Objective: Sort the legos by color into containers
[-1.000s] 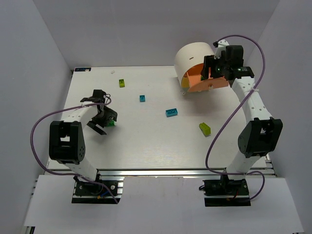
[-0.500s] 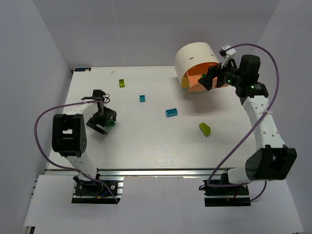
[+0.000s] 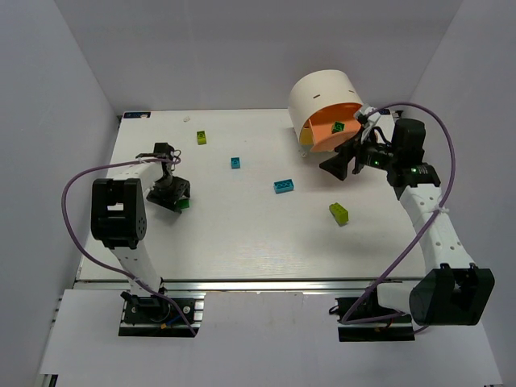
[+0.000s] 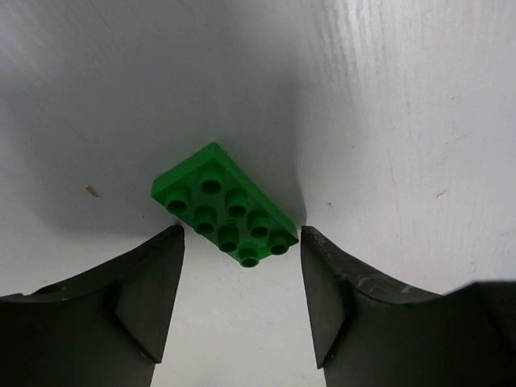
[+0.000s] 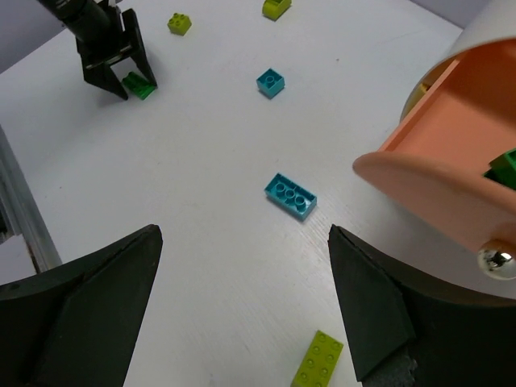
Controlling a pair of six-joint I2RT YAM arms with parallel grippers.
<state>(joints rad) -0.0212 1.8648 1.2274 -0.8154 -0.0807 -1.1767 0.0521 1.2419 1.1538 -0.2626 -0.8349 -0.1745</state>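
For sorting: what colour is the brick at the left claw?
The brick is green; left wrist view shows it best.

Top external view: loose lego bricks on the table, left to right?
In order: dark green flat plastic brick → small lime yellow-green brick → small cyan-blue brick → longer cyan-blue brick → longer lime yellow-green brick.

I've room btwn cyan brick [image 3: 283, 186] & lime brick [image 3: 339, 213]; pulled-out orange drawer [image 3: 330, 134] juts near right gripper [image 3: 337, 168].
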